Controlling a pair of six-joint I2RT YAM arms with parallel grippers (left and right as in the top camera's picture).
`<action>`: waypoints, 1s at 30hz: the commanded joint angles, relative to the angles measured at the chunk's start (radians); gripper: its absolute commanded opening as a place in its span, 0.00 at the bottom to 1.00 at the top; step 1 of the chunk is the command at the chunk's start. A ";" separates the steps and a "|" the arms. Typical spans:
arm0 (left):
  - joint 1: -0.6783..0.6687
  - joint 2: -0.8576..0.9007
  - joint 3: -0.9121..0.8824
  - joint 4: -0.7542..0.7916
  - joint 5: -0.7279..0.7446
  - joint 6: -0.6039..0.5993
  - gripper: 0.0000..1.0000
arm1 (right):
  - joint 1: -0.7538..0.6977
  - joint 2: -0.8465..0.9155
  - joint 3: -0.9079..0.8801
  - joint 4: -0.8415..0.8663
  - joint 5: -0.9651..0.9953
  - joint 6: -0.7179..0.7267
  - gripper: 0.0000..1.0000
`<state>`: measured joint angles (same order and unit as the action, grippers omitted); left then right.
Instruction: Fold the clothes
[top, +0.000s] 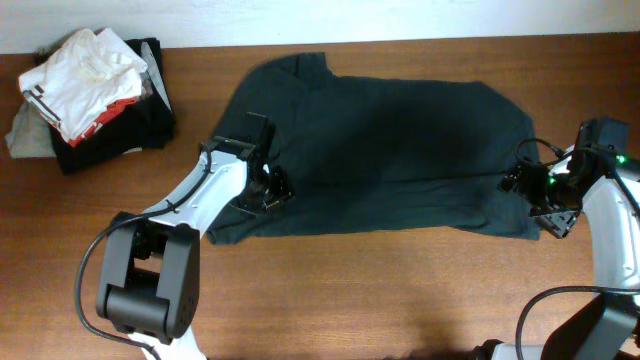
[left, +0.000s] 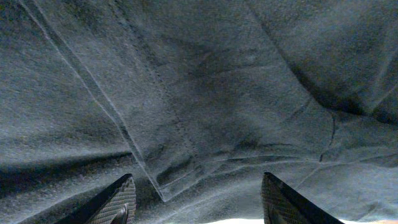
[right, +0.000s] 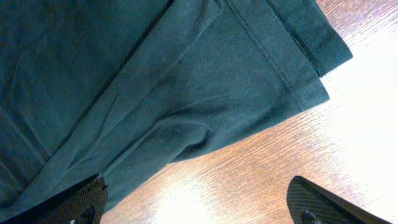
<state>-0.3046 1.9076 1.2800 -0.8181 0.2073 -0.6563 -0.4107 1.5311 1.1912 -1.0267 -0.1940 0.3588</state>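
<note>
Dark charcoal T-shirt (top: 390, 150) lies spread flat across a wooden table (top: 400, 300), reaching from one robot arm to the other. Left gripper (top: 268, 190) hangs low over the end of the shirt nearest it, where a short sleeve (top: 295, 70) juts out beyond the fingers, away from the arm's base. Seen from the left wrist, its two fingers (left: 118, 202) stand well apart with nothing clasped between them. Cloth fills the whole view ahead, and a stitched hem corner (left: 155, 183) sits just in front of the gap, nearer the left finger.

Right gripper (top: 540, 190) sits at the shirt's opposite end, at the edge of the fabric. From the right wrist, its fingers (right: 323, 205) are spread wide and hold nothing. Bare wood shows directly between and ahead of them, while the shirt's double-stitched hem (right: 298, 56) lies further ahead, its soft overlapping layers running off toward the left finger's side. Whether either gripper's fingertips touch the cloth cannot be told.

Well off to the outer side of the left arm, a pile of other clothes (top: 110, 140) rests near the table's far corner, with a crumpled white garment (top: 85, 70) on top of folded black ones.
</note>
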 joint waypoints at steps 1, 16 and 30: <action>0.000 0.037 -0.003 -0.004 -0.021 -0.014 0.60 | 0.008 0.007 0.010 -0.010 -0.005 -0.012 0.95; 0.000 0.074 0.079 -0.030 -0.059 -0.002 0.17 | 0.008 0.007 0.010 -0.013 0.022 -0.015 0.95; -0.001 0.074 0.088 0.355 -0.109 -0.002 0.01 | 0.008 0.007 0.010 -0.015 0.022 -0.015 0.90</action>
<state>-0.3046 1.9732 1.3533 -0.4927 0.1349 -0.6666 -0.4103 1.5318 1.1912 -1.0420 -0.1822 0.3538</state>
